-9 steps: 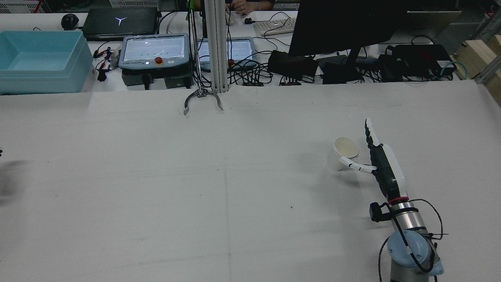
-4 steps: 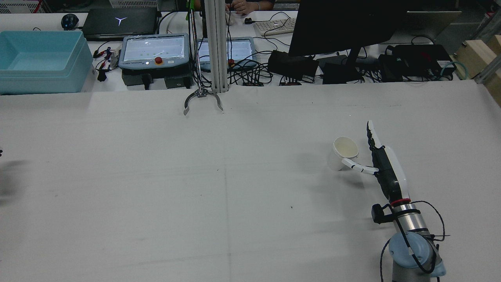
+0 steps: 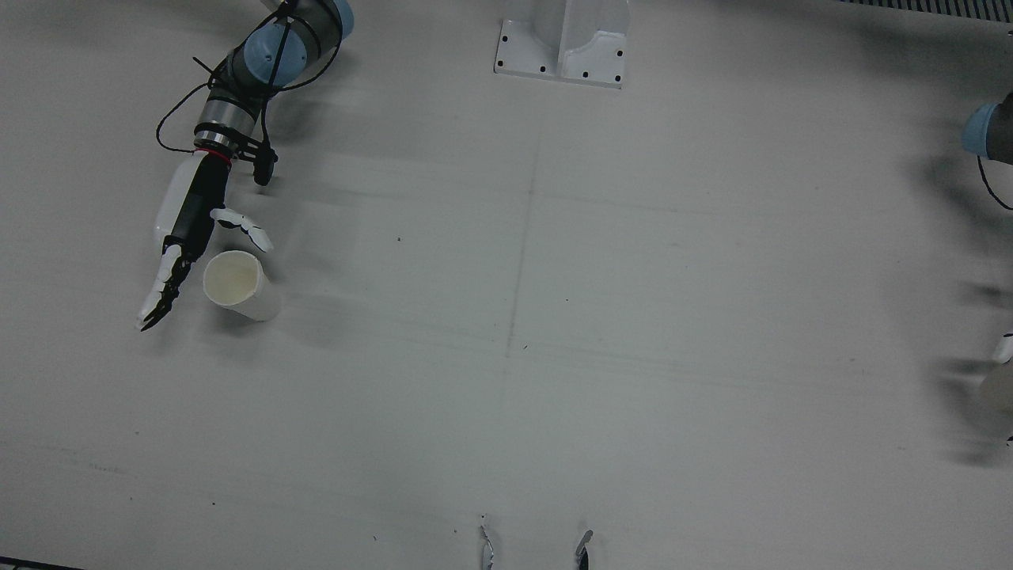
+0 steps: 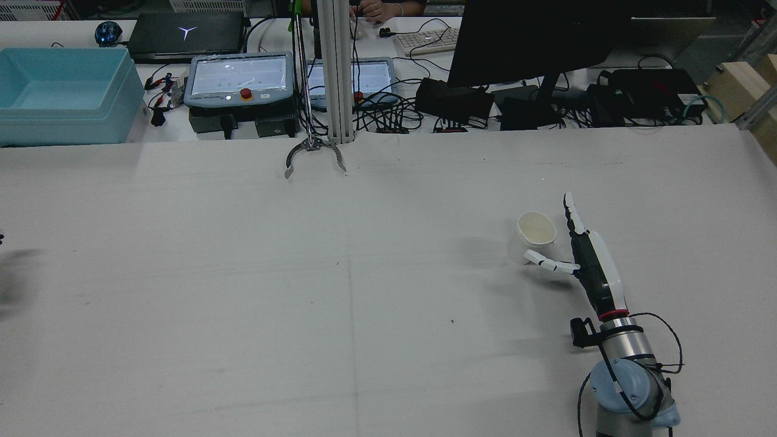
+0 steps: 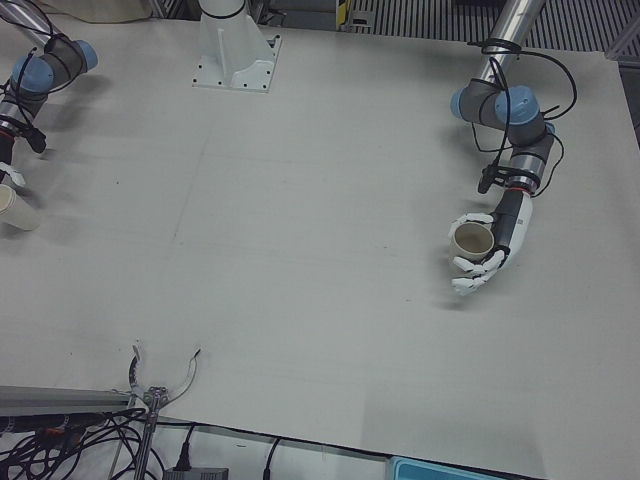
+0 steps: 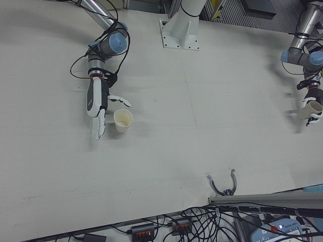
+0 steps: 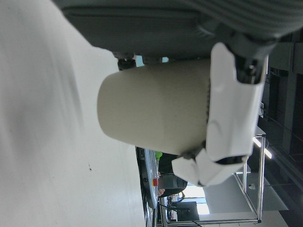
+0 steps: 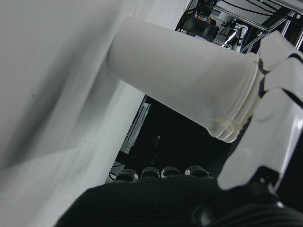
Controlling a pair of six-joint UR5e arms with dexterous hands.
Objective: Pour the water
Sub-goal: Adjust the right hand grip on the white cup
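A white paper cup point(image 4: 535, 232) stands upright on the table's right half in the rear view. My right hand point(image 4: 589, 267) is open just beside it, its fingers stretched along the cup's side and its thumb spread near the base. In the right hand view the cup point(image 8: 180, 75) lies close to the fingers point(image 8: 270, 123). My left hand point(image 5: 492, 250) is shut on a second paper cup point(image 5: 471, 240), held upright just above the table. In the left hand view the fingers point(image 7: 232, 109) wrap that cup point(image 7: 151, 109). Both cups look empty.
A metal grabber claw point(image 4: 314, 155) hangs at the table's far edge beside an aluminium post point(image 4: 335, 67). Behind it are teach pendants point(image 4: 240, 79), cables, a monitor point(image 4: 534, 36) and a blue bin point(image 4: 61, 91). A white base plate point(image 3: 562, 47) sits at the robot's side.
My right hand has sunk lower and drawn back slightly towards its arm. The white cup beside it still stands upright.
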